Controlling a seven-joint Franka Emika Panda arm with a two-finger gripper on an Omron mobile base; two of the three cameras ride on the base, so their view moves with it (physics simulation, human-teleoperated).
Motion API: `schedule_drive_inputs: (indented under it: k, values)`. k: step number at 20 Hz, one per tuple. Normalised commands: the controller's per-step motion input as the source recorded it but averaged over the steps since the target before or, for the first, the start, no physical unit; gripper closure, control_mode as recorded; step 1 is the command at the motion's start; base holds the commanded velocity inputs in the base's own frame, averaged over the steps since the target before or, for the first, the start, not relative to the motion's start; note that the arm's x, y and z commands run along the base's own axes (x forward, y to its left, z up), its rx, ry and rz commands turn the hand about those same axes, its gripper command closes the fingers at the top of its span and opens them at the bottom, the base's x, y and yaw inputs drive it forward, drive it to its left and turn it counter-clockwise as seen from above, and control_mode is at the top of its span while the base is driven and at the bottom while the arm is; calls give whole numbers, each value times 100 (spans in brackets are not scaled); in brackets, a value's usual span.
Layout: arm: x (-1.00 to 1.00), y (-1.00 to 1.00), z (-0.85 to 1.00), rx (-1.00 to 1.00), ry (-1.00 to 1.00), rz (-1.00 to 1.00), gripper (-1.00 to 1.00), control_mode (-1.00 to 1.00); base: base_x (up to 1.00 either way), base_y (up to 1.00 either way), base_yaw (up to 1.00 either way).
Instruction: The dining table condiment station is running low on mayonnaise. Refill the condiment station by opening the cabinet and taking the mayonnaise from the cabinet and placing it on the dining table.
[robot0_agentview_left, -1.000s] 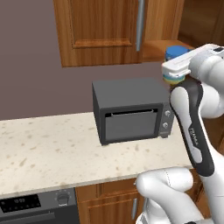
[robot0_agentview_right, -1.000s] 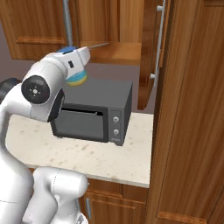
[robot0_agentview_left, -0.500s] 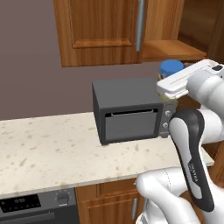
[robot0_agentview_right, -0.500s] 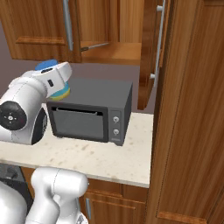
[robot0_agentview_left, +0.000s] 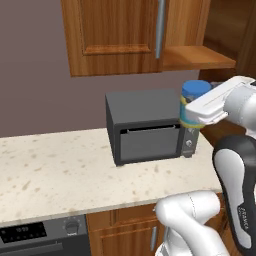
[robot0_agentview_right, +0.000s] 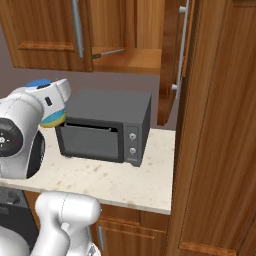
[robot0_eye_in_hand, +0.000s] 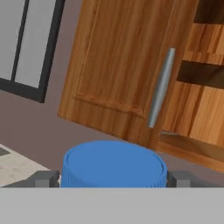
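Here the fingers (robot0_eye_in_hand: 46, 178), spread wide, hold the mayonnaise (robot0_agentview_left: 193, 106) above the surface's (robot0_agentview_left: 60, 170) right end; a swing might knock it loose.

A dark toaster oven (robot0_agentview_left: 147, 129) sits on the speckled counter (robot0_agentview_left: 60, 172); below, seemingly a stove panel (robot0_agentview_left: 42, 235).

Toaster oven (robot0_agentview_left: 148, 132) on counter (robot0_agentview_left: 60, 172) below cabinet (robot0_agentview_left: 135, 35); mayonnaise (robot0_agentview_left: 193, 105) right of oven, between gripper (robot0_eye_in_hand: 113, 179) fingertips.
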Motion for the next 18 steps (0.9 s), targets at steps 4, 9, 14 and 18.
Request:
schedule_drive_inputs:
  k: [4, 9, 14, 18]
  values:
    - [0, 0, 0, 0, 0, 0, 100, 100, -57, 86, 22]
    - [0, 0, 0, 0, 0, 0, 100, 100, -55, 92, 35]
    - [0, 0, 0, 0, 0, 0, 100, 100, -55, 86, 60]
    - [0, 0, 0, 0, 0, 0, 100, 100, -56, 81, 73]
